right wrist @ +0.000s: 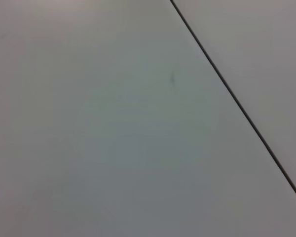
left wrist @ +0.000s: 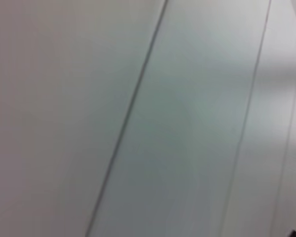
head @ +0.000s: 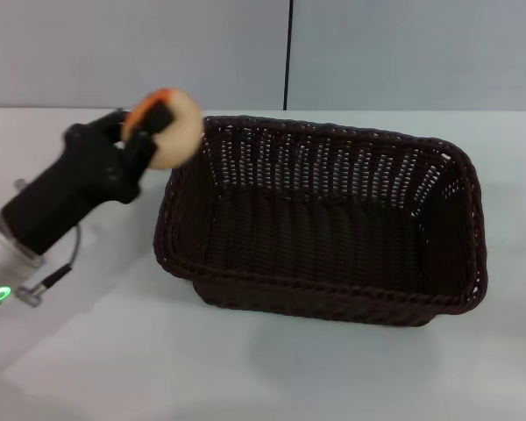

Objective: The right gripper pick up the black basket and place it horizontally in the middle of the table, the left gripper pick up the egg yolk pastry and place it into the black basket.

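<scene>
The black basket (head: pixel 324 219) lies lengthwise across the middle of the white table (head: pixel 114 351), open side up and empty. My left gripper (head: pixel 149 132) is shut on the egg yolk pastry (head: pixel 168 126), a pale round bun with an orange patch. It holds the pastry in the air just left of the basket's left rim, near the basket's far left corner. My right gripper is out of the head view, and neither wrist view shows any task object.
A grey wall with a dark vertical seam (head: pixel 288 53) stands behind the table. Both wrist views show only plain grey panels with dark seams (right wrist: pixel 237 103). A small cable (head: pixel 57 274) hangs under the left arm.
</scene>
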`<state>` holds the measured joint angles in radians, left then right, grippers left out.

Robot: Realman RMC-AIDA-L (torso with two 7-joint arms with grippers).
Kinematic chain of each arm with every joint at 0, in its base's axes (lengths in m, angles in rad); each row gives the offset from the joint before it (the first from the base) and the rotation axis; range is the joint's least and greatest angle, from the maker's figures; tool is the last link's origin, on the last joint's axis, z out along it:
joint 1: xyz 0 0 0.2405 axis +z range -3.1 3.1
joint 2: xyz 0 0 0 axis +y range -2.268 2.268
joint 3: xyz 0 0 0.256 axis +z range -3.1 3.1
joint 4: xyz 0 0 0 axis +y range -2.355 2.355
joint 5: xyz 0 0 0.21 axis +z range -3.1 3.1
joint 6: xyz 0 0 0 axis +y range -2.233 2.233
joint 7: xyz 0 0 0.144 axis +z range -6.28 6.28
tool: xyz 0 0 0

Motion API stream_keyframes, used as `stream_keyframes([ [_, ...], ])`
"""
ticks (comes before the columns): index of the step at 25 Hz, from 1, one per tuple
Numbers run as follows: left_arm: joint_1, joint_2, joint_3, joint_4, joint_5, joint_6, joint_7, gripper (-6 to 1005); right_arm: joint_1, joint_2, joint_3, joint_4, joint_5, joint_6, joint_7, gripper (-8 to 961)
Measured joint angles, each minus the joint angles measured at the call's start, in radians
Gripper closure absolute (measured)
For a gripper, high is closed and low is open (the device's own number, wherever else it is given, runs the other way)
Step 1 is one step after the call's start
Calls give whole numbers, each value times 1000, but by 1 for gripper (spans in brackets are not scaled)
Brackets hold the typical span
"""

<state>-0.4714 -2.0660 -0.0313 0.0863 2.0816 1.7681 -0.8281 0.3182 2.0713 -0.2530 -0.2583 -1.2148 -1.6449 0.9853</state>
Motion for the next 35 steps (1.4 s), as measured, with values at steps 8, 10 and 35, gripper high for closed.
stream_keyframes([
  [8, -37, 1, 73, -23, -1, -50, -45, 892, -6, 1, 2, 5, 2, -1, 4, 541],
  [10, -35, 1, 69, -24, -5, -42, -43, 819, -2, 1, 3, 13, 2, -1, 2, 541],
  [35, 254, 30, -650, 6, -14, 135, -40, 575, -22, -1, 150, 17, 3, -12, 5, 541],
])
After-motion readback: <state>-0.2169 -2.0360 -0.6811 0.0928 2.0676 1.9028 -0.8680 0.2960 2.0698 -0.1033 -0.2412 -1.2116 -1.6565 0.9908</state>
